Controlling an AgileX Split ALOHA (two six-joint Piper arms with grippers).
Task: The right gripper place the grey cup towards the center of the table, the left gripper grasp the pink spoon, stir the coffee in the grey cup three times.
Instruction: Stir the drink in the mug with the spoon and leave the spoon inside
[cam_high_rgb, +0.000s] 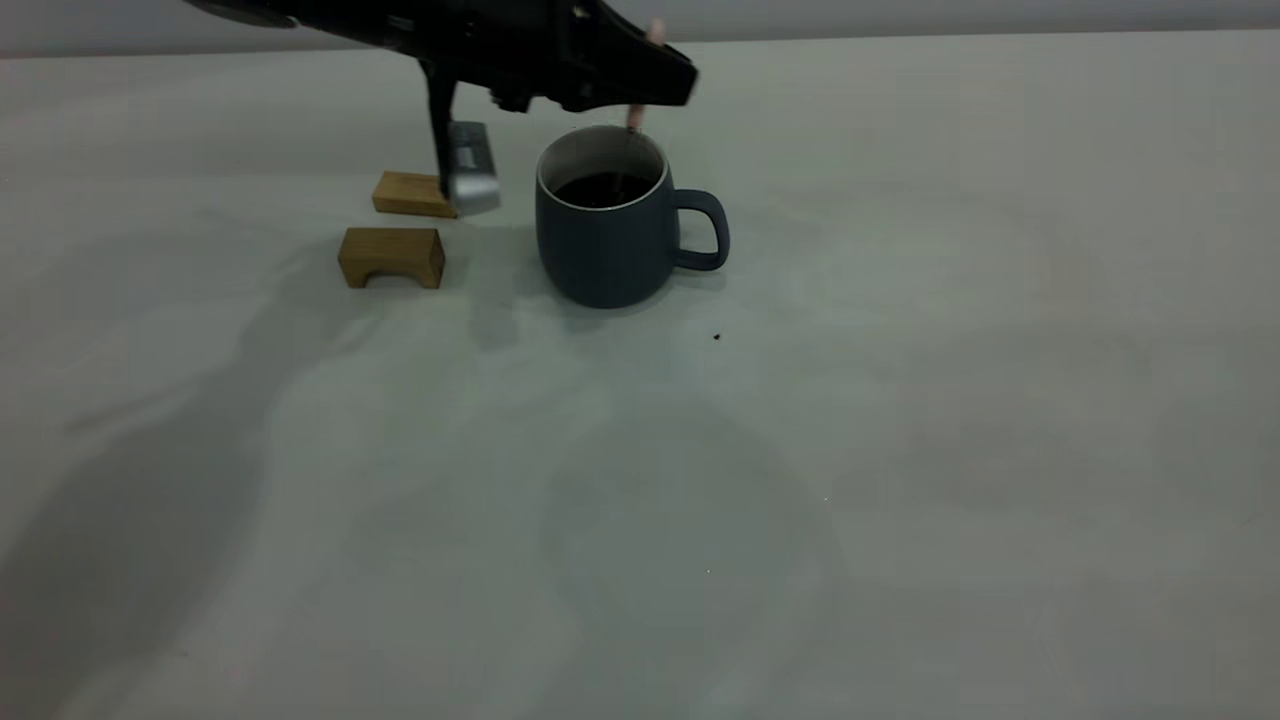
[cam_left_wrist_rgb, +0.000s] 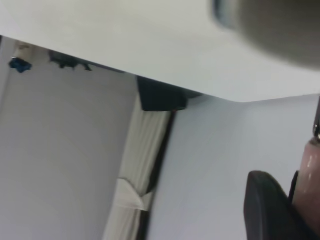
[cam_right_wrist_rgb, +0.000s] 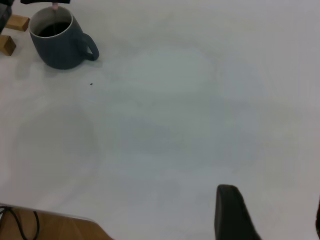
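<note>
The grey cup (cam_high_rgb: 605, 235) stands upright on the table (cam_high_rgb: 900, 400), left of centre toward the far side, its handle pointing right. Dark coffee (cam_high_rgb: 603, 188) fills its lower part. My left gripper (cam_high_rgb: 652, 78) hangs just above the cup's far rim, shut on the pink spoon (cam_high_rgb: 634, 117), whose lower end dips inside the cup. In the left wrist view the pink handle (cam_left_wrist_rgb: 310, 170) sits against a dark finger (cam_left_wrist_rgb: 265, 210). My right gripper (cam_right_wrist_rgb: 274, 215) is outside the exterior view. It stands open over bare table, far from the cup (cam_right_wrist_rgb: 60, 42).
Two small wooden blocks (cam_high_rgb: 392, 257) (cam_high_rgb: 410, 193) lie left of the cup, under the left arm. A silver-grey block (cam_high_rgb: 472, 170) hangs from that arm beside the cup. A tiny dark speck (cam_high_rgb: 717, 337) lies in front of the cup. The table edge (cam_right_wrist_rgb: 60, 220) shows near the right gripper.
</note>
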